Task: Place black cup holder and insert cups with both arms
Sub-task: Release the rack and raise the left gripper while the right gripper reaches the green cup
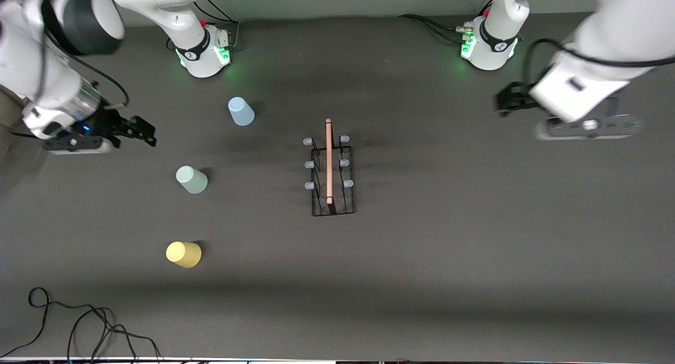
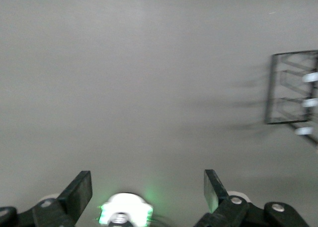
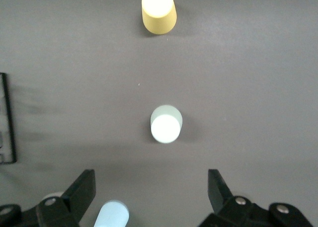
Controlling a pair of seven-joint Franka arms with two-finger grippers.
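Both your claws are spread wide, holding nothing: left gripper [image 1: 507, 103] and right gripper [image 1: 138, 132] hang over bare table [image 1: 474, 248]. Black cup holder [image 1: 333, 175] stands mid-table, cups [image 1: 192, 180] toward the right arm's end.

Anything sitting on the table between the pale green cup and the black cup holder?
No. In the front view, the table between the pale green cup and the black cup holder is bare grey surface.
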